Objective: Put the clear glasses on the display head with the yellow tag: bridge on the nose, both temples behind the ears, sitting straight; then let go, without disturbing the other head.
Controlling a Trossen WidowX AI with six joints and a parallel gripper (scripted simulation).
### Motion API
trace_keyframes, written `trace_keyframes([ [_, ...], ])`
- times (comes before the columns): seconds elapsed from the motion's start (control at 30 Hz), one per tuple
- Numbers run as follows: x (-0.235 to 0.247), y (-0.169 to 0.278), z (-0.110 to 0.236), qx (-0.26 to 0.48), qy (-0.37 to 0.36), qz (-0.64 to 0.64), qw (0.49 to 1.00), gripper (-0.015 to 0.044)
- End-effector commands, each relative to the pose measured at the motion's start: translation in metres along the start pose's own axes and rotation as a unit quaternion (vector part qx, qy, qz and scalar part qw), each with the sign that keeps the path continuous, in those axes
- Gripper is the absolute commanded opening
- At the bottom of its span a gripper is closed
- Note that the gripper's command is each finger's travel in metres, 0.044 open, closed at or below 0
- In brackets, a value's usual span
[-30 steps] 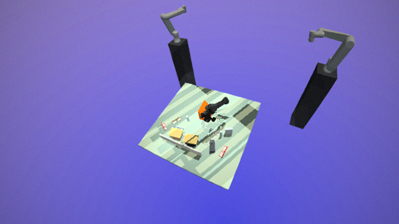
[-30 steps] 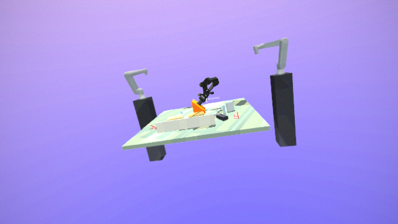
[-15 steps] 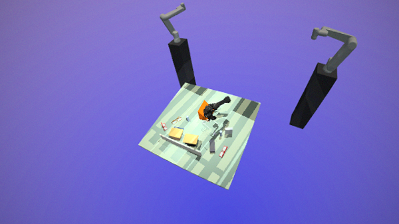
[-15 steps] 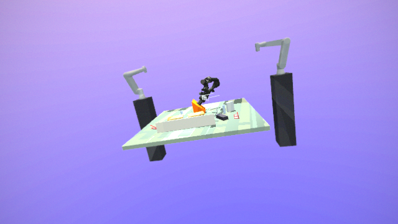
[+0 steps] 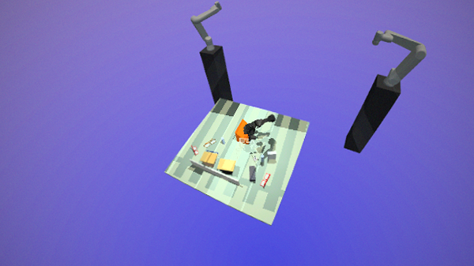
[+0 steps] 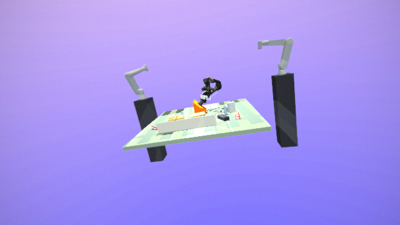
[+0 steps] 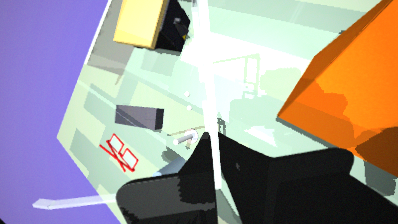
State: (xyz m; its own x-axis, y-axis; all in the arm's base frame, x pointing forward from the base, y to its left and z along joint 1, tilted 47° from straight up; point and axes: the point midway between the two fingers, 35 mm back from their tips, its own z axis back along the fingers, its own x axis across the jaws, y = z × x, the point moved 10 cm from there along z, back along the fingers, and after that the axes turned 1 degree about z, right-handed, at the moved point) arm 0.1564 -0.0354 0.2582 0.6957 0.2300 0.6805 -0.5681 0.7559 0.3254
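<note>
Even, bright light fills all views against a smooth purple backdrop. Hard-edged grey shadows fall on the pale green counter (image 5: 283, 182) beneath the things on it. In the top and exterior views everything is small and coarse, with jagged edges. The wrist view is sharp but steeply tilted, and a washed-out white streak runs down its centre.

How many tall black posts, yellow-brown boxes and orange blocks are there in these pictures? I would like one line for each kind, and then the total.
Black posts: 2
Yellow-brown boxes: 2
Orange block: 1
Total: 5
</note>
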Motion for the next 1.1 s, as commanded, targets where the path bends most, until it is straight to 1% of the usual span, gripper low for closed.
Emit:
trace_keyframes([
  [0.0,-0.007,0.007,0.004,-0.013,-0.015,-0.073,0.997,0.0000],
  [0.33,-0.022,0.022,0.012,-0.040,-0.054,-0.235,0.970,0.0000],
  [0.67,-0.036,0.036,0.015,-0.056,-0.099,-0.386,0.915,0.0000],
  [0.8,-0.037,0.037,0.015,-0.056,-0.103,-0.396,0.911,0.0000],
  [0.83,-0.035,0.036,0.015,-0.058,-0.096,-0.376,0.920,0.0004],
  [1.07,-0.035,0.036,0.015,-0.058,-0.096,-0.376,0.920,0.0000],
])
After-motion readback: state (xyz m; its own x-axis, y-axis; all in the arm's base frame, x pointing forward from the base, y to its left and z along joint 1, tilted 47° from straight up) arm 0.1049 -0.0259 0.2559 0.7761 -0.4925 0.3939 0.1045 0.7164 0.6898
